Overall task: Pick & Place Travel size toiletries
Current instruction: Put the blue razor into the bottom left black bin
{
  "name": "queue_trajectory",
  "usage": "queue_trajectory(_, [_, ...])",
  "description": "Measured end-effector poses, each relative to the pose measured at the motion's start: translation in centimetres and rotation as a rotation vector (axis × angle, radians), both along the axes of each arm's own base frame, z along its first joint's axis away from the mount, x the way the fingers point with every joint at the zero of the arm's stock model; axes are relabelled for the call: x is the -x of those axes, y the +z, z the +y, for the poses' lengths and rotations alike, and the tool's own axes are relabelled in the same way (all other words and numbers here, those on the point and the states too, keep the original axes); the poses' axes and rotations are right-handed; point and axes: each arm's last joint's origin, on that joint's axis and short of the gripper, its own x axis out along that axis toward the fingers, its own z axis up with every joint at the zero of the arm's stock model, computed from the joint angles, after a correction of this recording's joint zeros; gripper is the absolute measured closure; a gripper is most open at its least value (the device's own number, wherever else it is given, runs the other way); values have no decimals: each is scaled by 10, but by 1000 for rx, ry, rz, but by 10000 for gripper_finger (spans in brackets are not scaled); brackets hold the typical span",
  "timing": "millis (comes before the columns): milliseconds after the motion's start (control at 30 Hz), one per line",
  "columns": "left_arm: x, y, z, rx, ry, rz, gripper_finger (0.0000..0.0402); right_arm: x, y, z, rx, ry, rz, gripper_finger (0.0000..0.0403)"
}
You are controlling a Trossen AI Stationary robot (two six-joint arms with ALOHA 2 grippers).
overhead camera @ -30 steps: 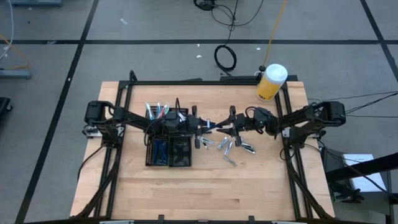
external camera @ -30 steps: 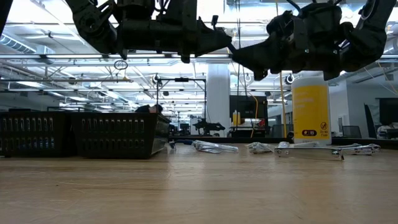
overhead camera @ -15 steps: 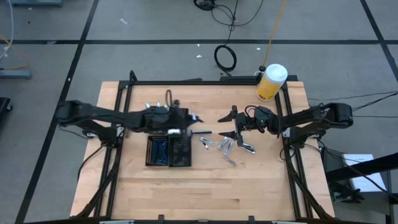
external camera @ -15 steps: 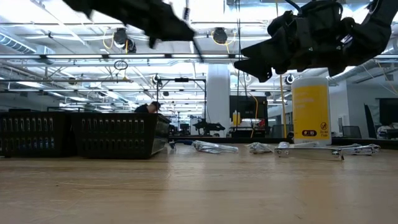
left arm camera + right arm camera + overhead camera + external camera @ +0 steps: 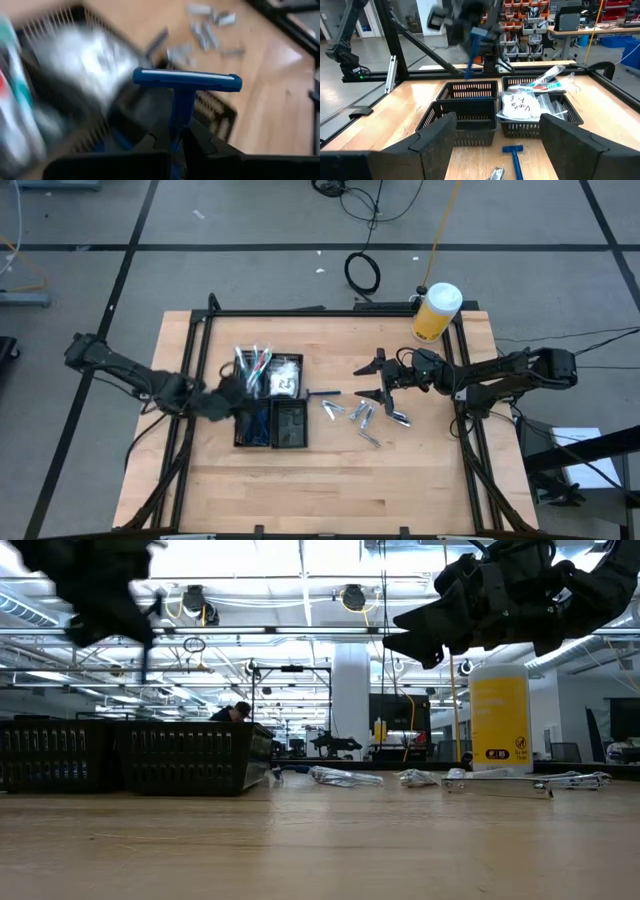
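My left gripper (image 5: 235, 395) hangs over the left side of the black tray (image 5: 300, 442), shut on a blue razor (image 5: 186, 80). The tray holds thin sticks (image 5: 252, 360), white packets (image 5: 285, 376) and blue razors (image 5: 258, 420). On the table to the right of the tray lie another blue razor (image 5: 512, 150) and several small silvery tubes (image 5: 365, 415). My right gripper (image 5: 372, 380) hovers open above those tubes with nothing between its fingers; its wrist view looks toward the tray. My left gripper pinches the razor's handle (image 5: 181, 107) between its two fingers, close to the head. The fingers slant down toward the table's right and the handle hangs down across them. The razor sticks out past the fingertips, its head crosswise, lifted clear above the tray.
A big yellow jar with a white lid (image 5: 436, 313) stands at the far right corner. A black metal frame (image 5: 330, 311) runs round the table's edges. Bare wood (image 5: 330, 490) lies between the tray and the near edge.
My left gripper has drawn back from the table's middle, where it met my right gripper, toward the left edge to above the tray, rolling as it went and carrying the blue razor. My right gripper has opened and stayed where it was.
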Motion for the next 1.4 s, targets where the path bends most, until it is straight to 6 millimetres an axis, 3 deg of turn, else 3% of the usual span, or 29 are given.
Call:
queue_trajectory(133, [15, -30, -16, 142, 28, 62, 392, 0, 0, 0, 0, 0, 0, 132])
queue_trajectory(333, [23, -52, -26, 254, 72, 76, 371, 0, 0, 0, 1, 0, -3, 136])
queue_trajectory(900, [22, -53, -27, 282, 51, 68, 189, 0, 1, 0, 1, 3, -6, 136])
queue_trajectory(1200, [27, -58, -24, 301, 131, 130, 166, 0, 1, 0, 1, 3, -6, 136])
queue_trajectory(1400, [18, -50, -21, 220, 81, 49, 174, -4, -8, 3, 15, -72, 32, 136])
